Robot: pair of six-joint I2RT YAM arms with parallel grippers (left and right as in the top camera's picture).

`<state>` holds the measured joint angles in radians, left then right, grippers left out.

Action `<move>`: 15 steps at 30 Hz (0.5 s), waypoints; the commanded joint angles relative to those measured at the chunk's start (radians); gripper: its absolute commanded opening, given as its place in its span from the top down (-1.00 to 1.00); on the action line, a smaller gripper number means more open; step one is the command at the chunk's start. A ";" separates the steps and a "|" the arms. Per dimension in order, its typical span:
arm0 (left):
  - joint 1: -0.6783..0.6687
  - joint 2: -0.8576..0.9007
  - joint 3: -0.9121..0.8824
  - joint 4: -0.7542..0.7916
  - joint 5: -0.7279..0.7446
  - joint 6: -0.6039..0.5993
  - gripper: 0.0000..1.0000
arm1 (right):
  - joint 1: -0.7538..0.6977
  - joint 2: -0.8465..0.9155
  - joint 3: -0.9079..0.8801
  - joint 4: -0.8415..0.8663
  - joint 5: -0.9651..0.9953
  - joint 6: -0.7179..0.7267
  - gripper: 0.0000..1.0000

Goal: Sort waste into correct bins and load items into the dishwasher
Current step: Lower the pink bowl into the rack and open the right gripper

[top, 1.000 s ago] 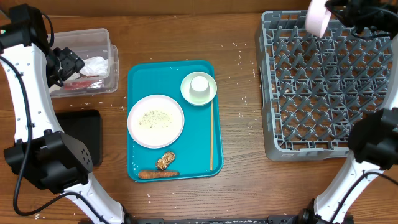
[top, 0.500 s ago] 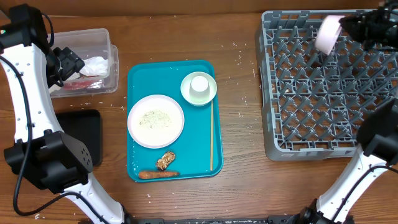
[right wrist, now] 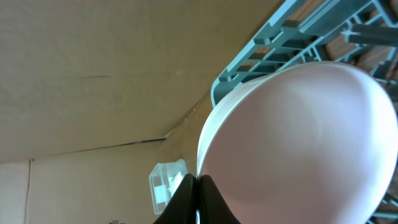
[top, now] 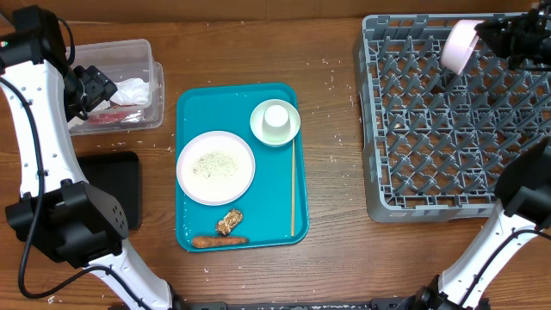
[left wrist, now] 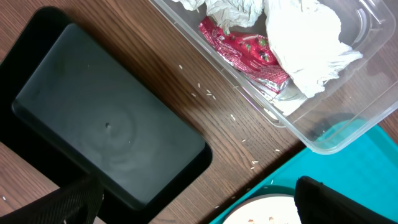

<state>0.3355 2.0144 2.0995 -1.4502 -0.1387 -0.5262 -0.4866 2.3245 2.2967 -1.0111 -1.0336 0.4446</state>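
Observation:
My right gripper [top: 484,34] is shut on the rim of a pale pink bowl [top: 459,45], held tilted on edge over the back middle part of the grey dish rack [top: 430,129]. In the right wrist view the fingers [right wrist: 198,199] pinch the bowl's rim [right wrist: 311,143]. My left gripper [top: 90,90] is open and empty above the clear tub [top: 116,52], which holds white tissues [left wrist: 305,37] and a red wrapper [left wrist: 245,53]. The large plate [top: 215,166] carries rice grains. A small plate [top: 275,133] carries the cup [top: 275,116]. The stick [top: 293,185], carrot [top: 219,242] and brown lump [top: 229,222] lie on the teal tray [top: 194,112].
The black tray [top: 112,185] lies in front of the clear tub, left of the teal tray; it also shows in the left wrist view [left wrist: 106,118]. Loose rice grains [left wrist: 205,93] are scattered on the wooden table between the tub and the trays.
My right gripper has carried the bowl to the right and down toward the rack's back middle part, tilting it more on edge. The left arm has not moved.

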 commanded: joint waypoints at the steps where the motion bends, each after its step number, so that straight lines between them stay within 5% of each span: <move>1: -0.002 0.011 -0.003 0.000 0.005 -0.024 -1.00 | 0.020 -0.005 -0.053 0.021 0.002 0.002 0.93; 15: -0.002 0.011 -0.003 0.000 0.005 -0.024 -1.00 | -0.038 -0.005 -0.076 -0.080 0.119 -0.006 0.93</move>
<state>0.3355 2.0144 2.0995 -1.4498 -0.1387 -0.5262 -0.4988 2.3215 2.2219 -1.0847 -0.9695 0.4408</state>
